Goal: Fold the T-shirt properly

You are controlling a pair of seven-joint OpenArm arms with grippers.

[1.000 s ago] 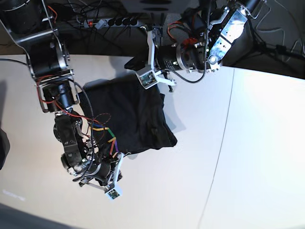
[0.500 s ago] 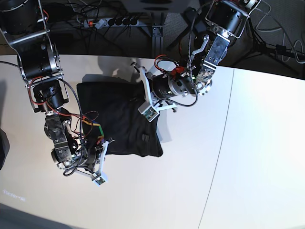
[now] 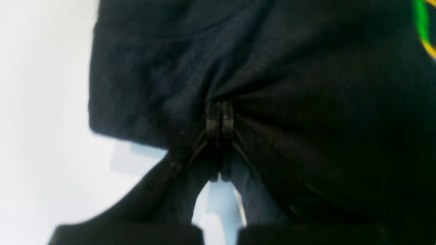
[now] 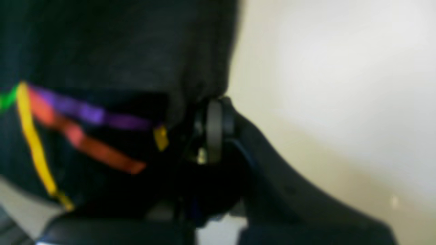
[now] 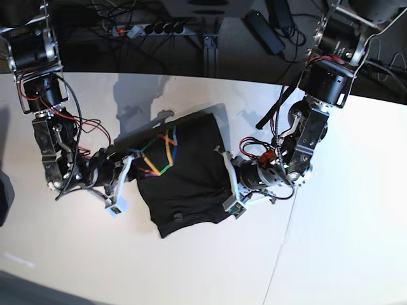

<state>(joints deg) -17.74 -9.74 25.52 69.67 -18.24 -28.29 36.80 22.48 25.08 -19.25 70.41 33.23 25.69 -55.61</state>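
Note:
The black T-shirt (image 5: 187,175) is held spread between my grippers over the white table (image 5: 343,241), with its rainbow line graphic (image 5: 159,155) facing up at its left part. My left gripper (image 5: 224,181) is at the shirt's right edge. In the left wrist view it (image 3: 219,117) is shut on a pinched fold of black cloth (image 3: 272,85). My right gripper (image 5: 126,170) is at the shirt's left edge. In the right wrist view it (image 4: 213,126) is shut on the shirt's edge (image 4: 136,51), beside the coloured lines (image 4: 85,112). Both views are blurred.
A power strip (image 5: 149,28) and cables lie behind the table's back edge. A table seam (image 5: 299,190) runs down the right part. A dark object (image 5: 3,197) sits at the left edge. Bare table shows to the right and in front.
The grippers have moved apart sideways and turned the shirt; the rainbow graphic now faces up. The left gripper moved down from the back edge, the right gripper moved up.

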